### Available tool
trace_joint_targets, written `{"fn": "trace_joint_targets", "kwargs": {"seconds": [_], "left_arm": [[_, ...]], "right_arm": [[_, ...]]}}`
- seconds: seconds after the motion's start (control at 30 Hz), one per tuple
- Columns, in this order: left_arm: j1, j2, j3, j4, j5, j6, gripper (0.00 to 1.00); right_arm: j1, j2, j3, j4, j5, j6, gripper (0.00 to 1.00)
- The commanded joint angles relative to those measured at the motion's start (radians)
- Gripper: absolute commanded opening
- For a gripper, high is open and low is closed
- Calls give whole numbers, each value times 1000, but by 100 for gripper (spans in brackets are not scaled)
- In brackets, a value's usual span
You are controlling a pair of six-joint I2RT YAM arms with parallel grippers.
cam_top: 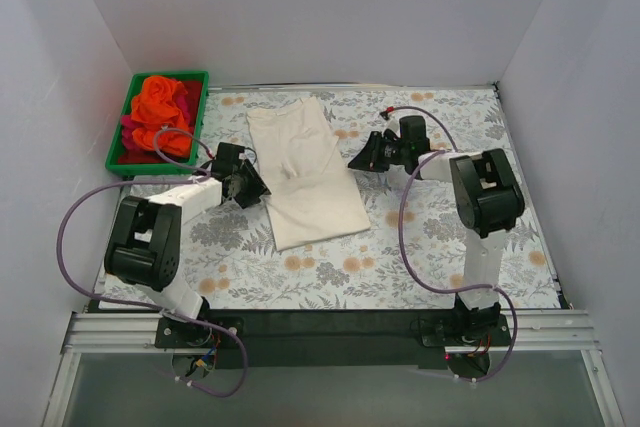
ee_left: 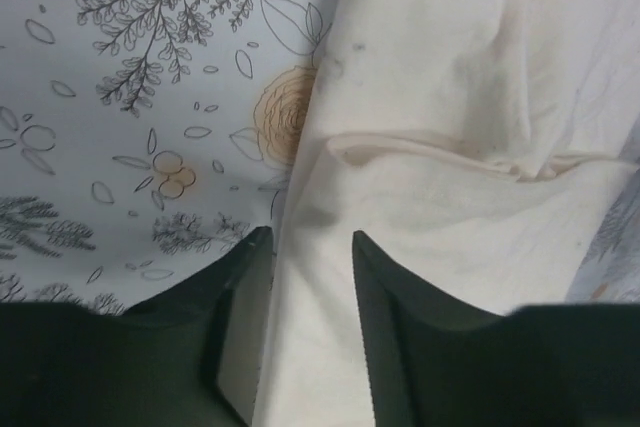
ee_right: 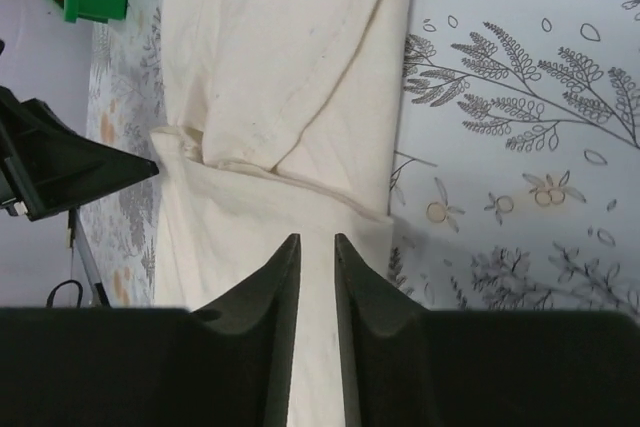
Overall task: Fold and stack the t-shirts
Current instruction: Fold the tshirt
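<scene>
Up above, the cream t-shirt [cam_top: 305, 172] lies folded long mid-table, with the left gripper [cam_top: 250, 187] at its left edge and the right gripper [cam_top: 358, 159] at its right. Only this view shows the red t-shirt [cam_top: 128, 132] under the orange t-shirt [cam_top: 160, 105] in the green bin [cam_top: 204, 112], and the wide tablecloth [cam_top: 430, 237] near us. Left wrist view: fingers [ee_left: 240, 287] spread over the shirt's edge. Right wrist view: fingers [ee_right: 270, 297] slightly apart, shirt flat beneath.

The left arm [cam_top: 150, 232] reaches toward 1 o'clock; the left gripper [cam_top: 260, 192] points to 4 o'clock, fingers [ee_left: 245, 262] parted. The right arm [cam_top: 482, 202] bends toward 9 o'clock; the right gripper [cam_top: 353, 161] shows only a narrow gap.
</scene>
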Motion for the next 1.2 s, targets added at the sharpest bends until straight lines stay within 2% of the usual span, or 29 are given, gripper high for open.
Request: {"fn": "trace_joint_targets", "kwargs": {"seconds": [0.0,0.03,0.07,0.1,0.13,0.17,0.2,0.27,0.43,0.57,0.73,0.93,1.07,1.17], "left_arm": [[-55,-164,28,-172,-120,12,42],[-100,-191,28,-210,-143,0,47],[-126,-211,23,-246,-158,-13,51],[-146,-242,19,-320,-174,-40,62],[-196,-254,11,-348,-178,-54,68],[-219,-265,-10,-372,-177,-65,70],[-241,-279,-26,-411,-168,-97,71],[-299,-287,-69,-429,-146,-125,71],[-376,-253,-100,-432,-149,-192,65],[-387,-201,-78,-434,-149,-188,59],[-390,-178,-61,-429,-157,-180,58],[-390,-224,-63,-431,-207,-197,58],[-391,-179,-52,-431,-218,-185,58],[-392,-135,-46,-431,-215,-174,54]], "right_arm": [[17,-191,-47,-133,134,-130,26],[23,-252,-67,-210,157,-164,29],[40,-283,-84,-248,183,-181,36],[50,-312,-118,-290,269,-198,40],[64,-367,-135,-339,314,-231,45],[90,-389,-147,-420,355,-244,52],[105,-410,-172,-466,441,-256,55],[151,-459,-196,-550,504,-279,60],[221,-527,-274,-635,615,-282,61],[257,-538,-307,-638,613,-270,53],[293,-507,-299,-638,607,-253,50],[316,-484,-266,-637,622,-236,49],[322,-452,-236,-640,633,-230,49],[334,-429,-227,-655,648,-219,48]]}}
